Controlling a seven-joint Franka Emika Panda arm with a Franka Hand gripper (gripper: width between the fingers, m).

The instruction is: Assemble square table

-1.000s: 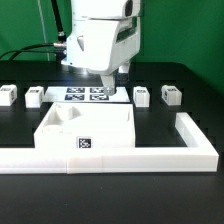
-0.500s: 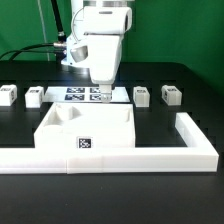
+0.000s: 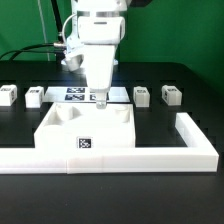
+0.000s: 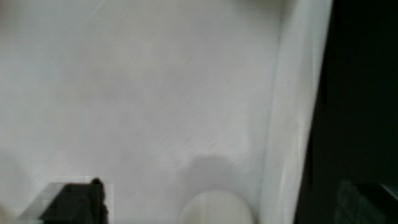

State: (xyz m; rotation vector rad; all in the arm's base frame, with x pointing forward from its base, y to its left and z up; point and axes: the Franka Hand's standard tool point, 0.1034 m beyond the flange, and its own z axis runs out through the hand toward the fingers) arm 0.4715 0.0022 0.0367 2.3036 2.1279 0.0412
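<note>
The square table's white tabletop (image 3: 108,136) lies in the middle of the black table, its tagged edge facing the front. Small white tagged legs lie in a row behind it: two at the exterior view's left (image 3: 10,95) (image 3: 35,96) and two at its right (image 3: 142,95) (image 3: 170,96). My gripper (image 3: 100,102) hangs open just above the tabletop's back edge, holding nothing. In the wrist view the tabletop (image 4: 143,90) fills most of the picture. My gripper (image 4: 222,205) straddles a rounded spot on it, with a dark fingertip (image 4: 75,202) showing at each side.
The marker board (image 3: 75,93) lies flat behind the tabletop, partly hidden by my gripper. A long low white L-shaped wall (image 3: 150,156) runs along the front and turns back at the exterior view's right. Cables hang at the back left.
My gripper has come down and shifted a little toward the exterior view's left, from above the marker board to the tabletop's back edge. It has stayed open.
</note>
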